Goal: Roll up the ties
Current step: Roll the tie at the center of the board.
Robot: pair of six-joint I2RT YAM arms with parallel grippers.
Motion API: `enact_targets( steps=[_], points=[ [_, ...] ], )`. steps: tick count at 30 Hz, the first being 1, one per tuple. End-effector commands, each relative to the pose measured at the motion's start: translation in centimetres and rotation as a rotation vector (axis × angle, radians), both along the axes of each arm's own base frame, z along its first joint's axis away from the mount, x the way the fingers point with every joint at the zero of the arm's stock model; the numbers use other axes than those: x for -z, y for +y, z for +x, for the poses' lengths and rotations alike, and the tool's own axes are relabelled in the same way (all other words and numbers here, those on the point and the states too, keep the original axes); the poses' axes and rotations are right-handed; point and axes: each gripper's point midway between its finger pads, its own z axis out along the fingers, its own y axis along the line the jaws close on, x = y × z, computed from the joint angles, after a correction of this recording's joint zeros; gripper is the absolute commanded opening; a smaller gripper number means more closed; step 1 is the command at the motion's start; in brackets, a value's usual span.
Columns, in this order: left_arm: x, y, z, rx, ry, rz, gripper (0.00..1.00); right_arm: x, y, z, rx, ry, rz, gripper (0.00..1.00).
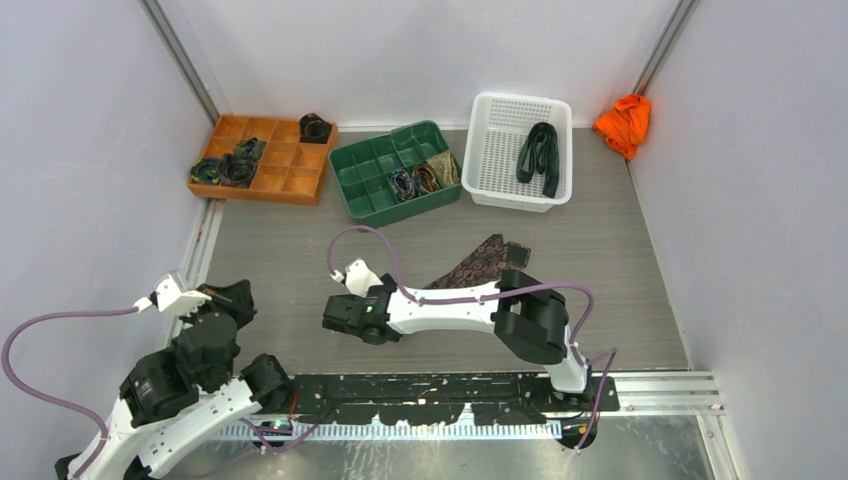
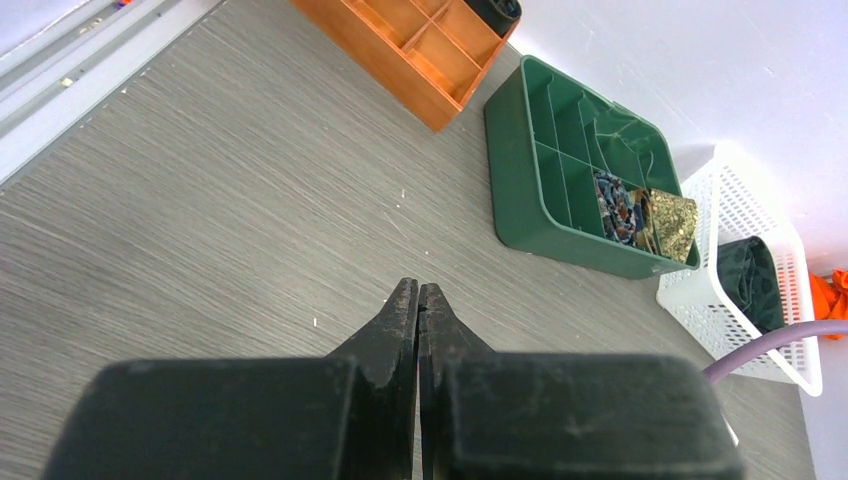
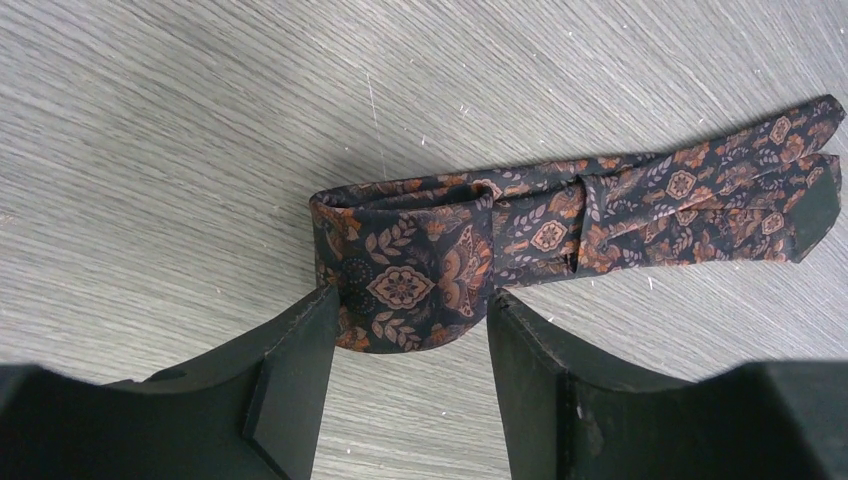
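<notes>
A dark brown tie (image 3: 560, 215) with an orange floral pattern lies folded on the grey table; in the top view (image 1: 478, 262) it runs from the table's middle under my right arm. My right gripper (image 3: 410, 297) is open, its jaws standing on either side of the tie's folded end without closing on it; in the top view this gripper (image 1: 335, 315) points left. My left gripper (image 2: 418, 290) is shut and empty above bare table at the near left (image 1: 235, 295). Coiled ties (image 1: 228, 170) sit in the orange tray, more coils (image 1: 420, 180) in the green tray, and a dark green tie (image 1: 540, 155) in the white basket.
The orange tray (image 1: 290, 160), green tray (image 1: 365, 170) and white basket (image 1: 495, 150) stand in a row along the back. A bright orange cloth lump (image 1: 624, 122) lies in the back right corner. Walls close in on both sides.
</notes>
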Motion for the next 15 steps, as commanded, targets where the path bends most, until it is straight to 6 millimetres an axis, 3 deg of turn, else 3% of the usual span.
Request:
enact_targets(
  steps=[1,6,15],
  points=[
    [-0.7,1.1,-0.2,-0.045,-0.026,0.001,0.00,-1.3,0.7,0.7,0.030,-0.062,0.017,0.61],
    [-0.6,0.9,-0.1,-0.040,-0.020,0.009,0.00,-2.4,1.6,-0.5,-0.011,-0.060,0.033,0.61],
    [-0.4,0.4,0.2,-0.028,-0.018,0.010,0.00,-0.1,1.8,-0.9,-0.016,-0.037,-0.013,0.61]
  ],
)
